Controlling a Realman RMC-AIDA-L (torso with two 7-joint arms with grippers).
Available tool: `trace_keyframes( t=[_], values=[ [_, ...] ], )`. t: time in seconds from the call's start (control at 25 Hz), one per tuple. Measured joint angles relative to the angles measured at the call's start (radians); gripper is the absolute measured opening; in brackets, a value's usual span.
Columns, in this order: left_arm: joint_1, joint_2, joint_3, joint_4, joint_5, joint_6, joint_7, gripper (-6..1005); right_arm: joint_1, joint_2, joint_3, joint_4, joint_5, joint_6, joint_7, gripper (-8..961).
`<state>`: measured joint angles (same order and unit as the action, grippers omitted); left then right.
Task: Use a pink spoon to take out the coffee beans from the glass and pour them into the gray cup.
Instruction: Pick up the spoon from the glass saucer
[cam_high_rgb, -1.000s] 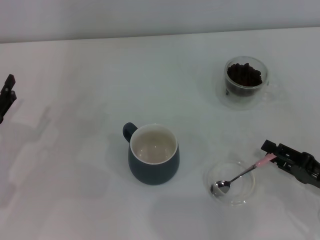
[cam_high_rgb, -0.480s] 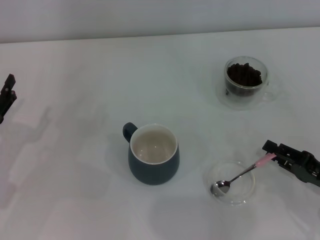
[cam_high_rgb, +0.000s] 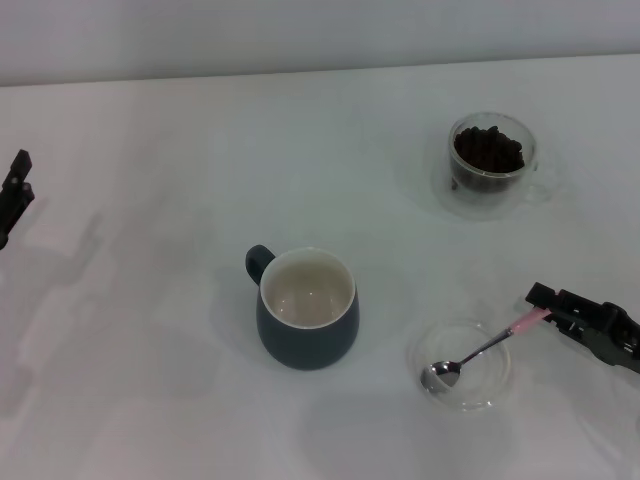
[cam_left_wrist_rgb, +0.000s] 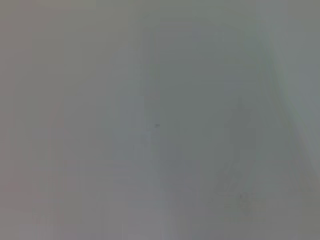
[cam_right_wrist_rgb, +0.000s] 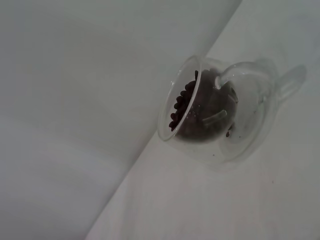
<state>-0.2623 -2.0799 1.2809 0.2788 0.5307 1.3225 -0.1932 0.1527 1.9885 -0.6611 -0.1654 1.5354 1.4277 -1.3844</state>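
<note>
- Head view: my right gripper sits low at the surface's right edge, fingers closing on the pink end of the spoon. The spoon's bowl rests in a shallow clear dish. The gray cup stands mid-surface, nothing inside it. The glass holding the beans is at far right.
- My left gripper is at the left edge; fingers' state: cannot tell.
- Left wrist view: only a plain gray blur.
- Right wrist view: the glass with beans, on the surface.

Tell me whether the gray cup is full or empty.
Empty: the head view looks straight into the upright gray cup and shows only its bare cream inside; the coffee beans sit in the glass.
</note>
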Motion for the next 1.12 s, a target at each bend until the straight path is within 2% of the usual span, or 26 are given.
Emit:
trace_keyframes(
  t=[0.24,0.68,1.12],
  values=[
    [0.000,0.000,0.000,-0.008,-0.001,-0.001,0.000,757,0.002,0.004,-0.002,-0.002,0.000,-0.009,-0.005,405],
    [-0.008,0.001,0.000,-0.011,-0.003,-0.003,0.000,757,0.001,0.001,-0.002,-0.004,-0.001,-0.010,-0.010,190],
    [-0.012,0.002,0.000,-0.023,-0.022,-0.003,0.006,754,0.029,-0.004,0.006,-0.020,-0.001,0.057,-0.012,161]
  ],
)
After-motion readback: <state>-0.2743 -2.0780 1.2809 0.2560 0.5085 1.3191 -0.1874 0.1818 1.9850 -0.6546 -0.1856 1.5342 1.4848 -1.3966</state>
